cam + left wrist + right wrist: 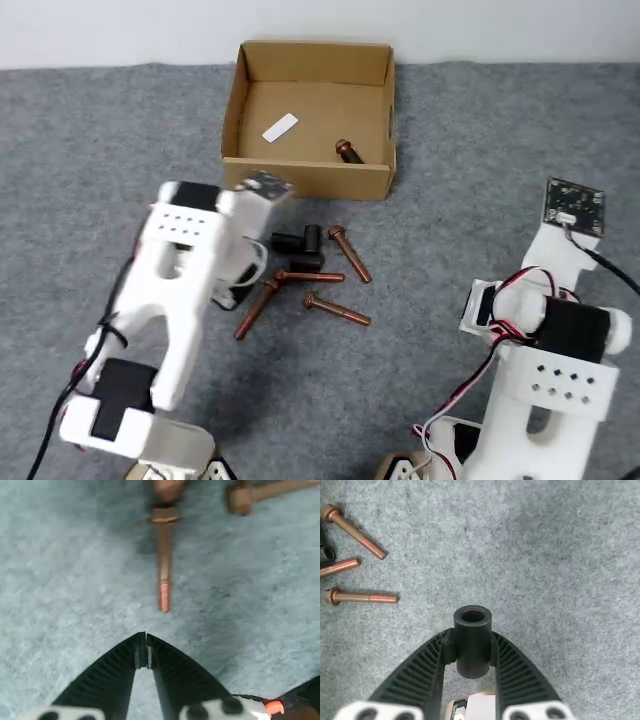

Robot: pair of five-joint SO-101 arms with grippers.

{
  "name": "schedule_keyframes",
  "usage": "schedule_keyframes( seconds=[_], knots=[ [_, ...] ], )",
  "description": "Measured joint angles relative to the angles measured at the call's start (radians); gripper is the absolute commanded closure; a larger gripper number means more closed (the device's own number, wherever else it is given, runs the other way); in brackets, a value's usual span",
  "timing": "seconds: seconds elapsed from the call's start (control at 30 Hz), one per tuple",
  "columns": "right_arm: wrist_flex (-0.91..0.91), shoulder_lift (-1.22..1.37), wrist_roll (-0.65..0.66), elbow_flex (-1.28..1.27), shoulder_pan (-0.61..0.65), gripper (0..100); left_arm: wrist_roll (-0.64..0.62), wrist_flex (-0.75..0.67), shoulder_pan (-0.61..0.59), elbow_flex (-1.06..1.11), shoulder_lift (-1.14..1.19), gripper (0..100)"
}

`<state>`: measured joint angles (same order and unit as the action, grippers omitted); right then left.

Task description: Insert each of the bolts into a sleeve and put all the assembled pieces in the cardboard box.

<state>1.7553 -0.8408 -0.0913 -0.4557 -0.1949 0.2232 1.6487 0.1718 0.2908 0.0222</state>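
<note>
**High view**
- Cardboard box [305, 180]: at the far side of the grey carpet [470, 130], open top. It holds one assembled piece [347, 151], a bolt seated in a sleeve, near the front wall, and a white label [280, 127].
- Loose sleeves [297, 240]: three, black, touching each other, on the carpet just in front of the box.
- Loose bolts [337, 309]: four, copper-coloured, lying flat in a scatter beside and around those sleeves.
- My left arm [180, 270]: over the near-left edge of that scatter.
- My right arm [545, 350]: well apart from the scatter, on the other side.

**Left wrist view**
- My left claw [145, 647]: clenched on nothing, its tips touching, over bare carpet.
- Nearest bolt [164, 555]: flat on the carpet just ahead, threaded end pointing at the claw, not touching it.
- Second bolt [260, 492]: farther off, beside the first one's head.

**Right wrist view**
- My right claw [471, 641]: grasping the held sleeve [472, 622], with one finger pressed to each side.
- Held sleeve: black, its open bore turned toward the camera.
- Three bolts [361, 598]: flat on the carpet, well apart from the claw.
- Black sleeve edge [325, 554]: next to those bolts.
</note>
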Motion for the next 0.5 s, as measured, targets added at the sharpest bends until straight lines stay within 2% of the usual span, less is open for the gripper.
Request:
schedule_keyframes(
  seconds=[0.13,0.5],
  knots=[
    [0.000,0.000,0.000,0.000,0.000,99.0,0.000,-0.040,0.052,-0.020,0.005,79],
    [0.000,0.000,0.000,0.000,0.000,99.0,-0.012,-0.170,0.058,-0.031,0.077,79]
  ],
)
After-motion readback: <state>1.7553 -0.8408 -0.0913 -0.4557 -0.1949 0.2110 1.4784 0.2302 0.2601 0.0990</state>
